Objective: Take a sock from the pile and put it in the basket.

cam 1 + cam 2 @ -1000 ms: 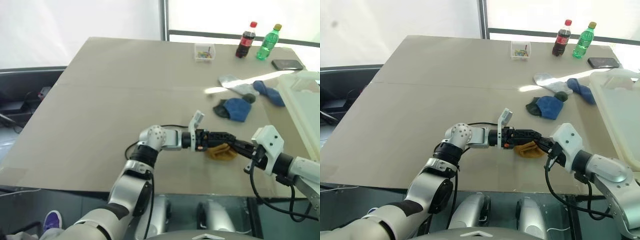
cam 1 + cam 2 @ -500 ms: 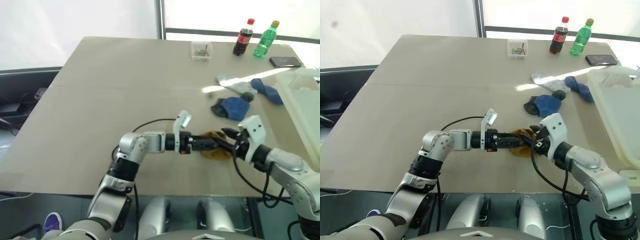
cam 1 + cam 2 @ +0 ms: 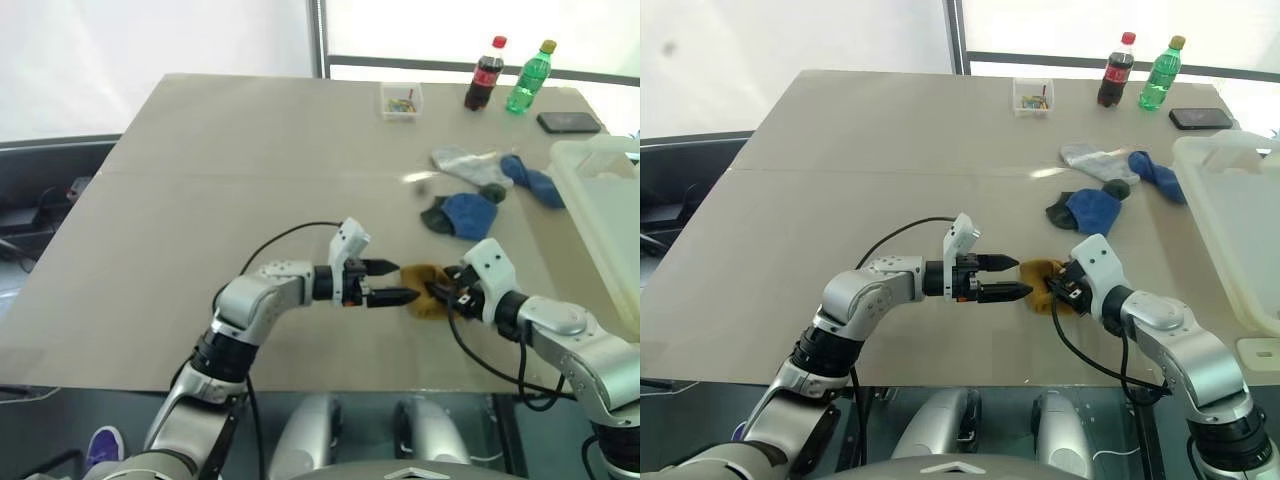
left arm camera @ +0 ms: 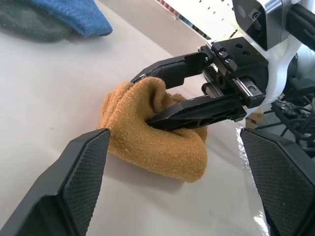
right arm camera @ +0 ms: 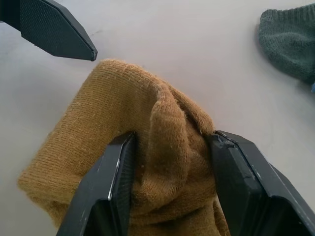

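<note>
My right gripper (image 4: 162, 96) has its two fingers pressed into a bunched fold of the mustard sock (image 4: 155, 132), which lies on the tan table (image 3: 200, 190) near its front edge. My left gripper (image 3: 392, 281) points at the sock from its other side, fingers spread wide and holding nothing. The pile (image 3: 480, 190) of blue, grey and dark socks lies farther back on the table, apart from the sock. The basket (image 3: 1230, 215) stands at the table's right edge.
</note>
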Robot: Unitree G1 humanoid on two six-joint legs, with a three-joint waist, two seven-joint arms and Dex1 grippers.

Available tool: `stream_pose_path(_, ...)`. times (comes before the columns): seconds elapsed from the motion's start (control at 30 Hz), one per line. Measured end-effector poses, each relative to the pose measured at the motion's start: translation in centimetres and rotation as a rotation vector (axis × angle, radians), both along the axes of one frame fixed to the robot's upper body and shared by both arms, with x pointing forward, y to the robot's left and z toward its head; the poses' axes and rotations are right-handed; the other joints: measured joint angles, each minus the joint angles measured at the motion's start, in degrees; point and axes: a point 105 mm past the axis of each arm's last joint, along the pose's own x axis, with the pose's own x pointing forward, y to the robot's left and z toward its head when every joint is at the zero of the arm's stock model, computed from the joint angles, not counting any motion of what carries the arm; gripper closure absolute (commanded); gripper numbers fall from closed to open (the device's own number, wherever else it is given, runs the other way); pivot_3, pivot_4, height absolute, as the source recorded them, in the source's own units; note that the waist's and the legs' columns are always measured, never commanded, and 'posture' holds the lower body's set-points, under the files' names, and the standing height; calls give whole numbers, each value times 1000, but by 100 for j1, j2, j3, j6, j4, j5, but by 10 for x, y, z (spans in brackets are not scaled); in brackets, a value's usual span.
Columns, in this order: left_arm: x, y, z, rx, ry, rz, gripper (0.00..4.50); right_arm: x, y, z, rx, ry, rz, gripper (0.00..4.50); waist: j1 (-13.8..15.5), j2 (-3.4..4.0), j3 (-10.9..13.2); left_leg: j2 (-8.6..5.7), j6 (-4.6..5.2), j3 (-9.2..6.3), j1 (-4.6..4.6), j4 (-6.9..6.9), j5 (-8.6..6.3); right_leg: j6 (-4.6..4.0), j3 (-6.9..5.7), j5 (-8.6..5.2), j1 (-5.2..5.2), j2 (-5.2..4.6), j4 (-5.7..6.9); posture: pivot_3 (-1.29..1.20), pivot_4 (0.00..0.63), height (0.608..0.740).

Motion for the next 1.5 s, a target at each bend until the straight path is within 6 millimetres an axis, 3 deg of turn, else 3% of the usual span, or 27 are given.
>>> stream_pose_path(0.37,1,10,17,-32,-237,-58,0,-8,-6,1,-93,75,-77,2074,-1,0,0,0,1,1,1,1,0,0,-11,0,1,2,0,0,150,729)
stream_pose_path(0.5,-2,18,14,-8,-310,-80,0,-7,-9,2,-107,77,-87,2074,0,1,-1,-1,1,1,1,2,0,0,-13,0,2,3,0,0,150,729)
stream_pose_path(0.53,-2,19,14,-5,-322,-83,0,-7,-10,3,-106,75,-91,1521,2,0,0,-1,2,1,1,2,0,0,-13,0,3,3,0,0,150,729)
stream_pose_path(0.67,-3,18,14,-9,-326,-85,0,-5,-14,4,-105,67,-115,77,-17,0,0,0,4,1,2,3,-2,23,-12,13,4,7,0,0,150,729)
stream_pose_path(0.93,-4,18,9,-17,-296,-65,0,-7,-10,3,-60,112,-146,77,-43,1,0,3,4,1,5,3,-2,25,-10,14,1,15,13,0,150,729)
stream_pose_path(1.17,-5,17,19,-77,-332,-47,0,-18,-12,-13,-4,201,-172,77,-38,1,-6,2,4,0,18,4,-2,25,-10,13,16,16,13,0,150,729)
stream_pose_path(1.27,-9,21,22,-86,-362,-69,0,-19,-10,-18,11,210,-159,841,-39,-3,-16,2,5,0,24,3,-2,24,-10,13,19,16,13,0,150,729)
stream_pose_path(1.3,-11,25,20,-75,-363,-80,0,-20,-9,-20,21,216,-146,1330,-40,-3,-35,3,5,0,31,2,-3,24,-10,12,24,18,13,0,150,729)
stream_pose_path(1.33,-12,29,18,-65,-363,-88,0,-21,-7,-21,30,222,-136,1330,-40,-3,-36,3,5,0,34,1,-3,24,-10,12,24,18,13,0,150,729)
stream_pose_path(1.37,-12,30,18,-63,-364,-90,0,-21,-7,-21,31,223,-134,1942,-38,-6,-42,3,6,0,40,1,-3,13,-10,5,28,18,12,0,150,729)
stream_pose_path(1.43,-16,36,17,-48,-384,-121,0,-21,-3,-24,45,232,-109,2384,-38,-21,-53,5,7,0,66,0,-5,1,-10,-2,53,17,7,0,150,729)
stream_pose_path(1.5,-18,38,18,-41,-404,-138,0,-22,-1,-27,58,243,-94,3290,-37,-21,-61,11,12,-4,102,-6,-10,0,-16,-4,95,15,-20,0,150,729)
